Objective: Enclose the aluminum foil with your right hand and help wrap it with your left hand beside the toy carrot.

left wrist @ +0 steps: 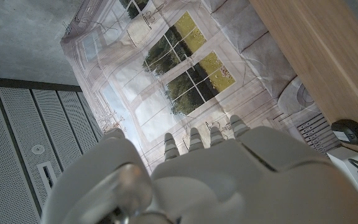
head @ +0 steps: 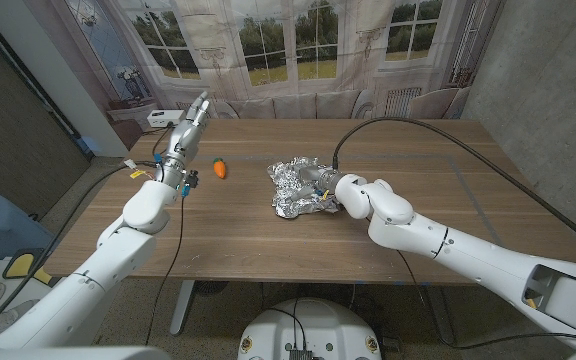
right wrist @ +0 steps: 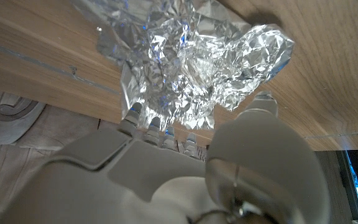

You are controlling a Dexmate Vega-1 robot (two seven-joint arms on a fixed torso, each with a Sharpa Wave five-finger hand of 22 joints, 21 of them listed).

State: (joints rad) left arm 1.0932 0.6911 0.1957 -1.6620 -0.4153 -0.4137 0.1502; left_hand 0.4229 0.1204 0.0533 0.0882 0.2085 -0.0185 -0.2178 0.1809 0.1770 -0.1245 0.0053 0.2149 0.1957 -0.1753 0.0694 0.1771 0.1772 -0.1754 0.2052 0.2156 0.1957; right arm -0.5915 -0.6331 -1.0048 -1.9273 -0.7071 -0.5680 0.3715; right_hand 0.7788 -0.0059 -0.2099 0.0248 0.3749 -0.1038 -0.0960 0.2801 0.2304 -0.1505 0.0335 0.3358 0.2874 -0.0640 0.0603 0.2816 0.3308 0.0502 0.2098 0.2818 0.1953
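Crumpled aluminum foil [head: 296, 186] lies mid-table, right of the toy carrot [head: 220, 168]. The right hand [head: 330, 195] presses against the foil's right side, fingers [right wrist: 143, 119] open at its edge. The left hand [head: 193, 116] is raised at the far left, fingers extended, holding nothing.

Both arms have smooth white rounded shells with bulging joints. The left hand [head: 192, 118] is light grey and slim, and its wrist carries bare metal parts, small blue and orange pieces and yellow tags. A thin black cable hangs from the left forearm. The right hand [head: 320, 192] is grey too, with silver metallic fingertips [right wrist: 133, 112].
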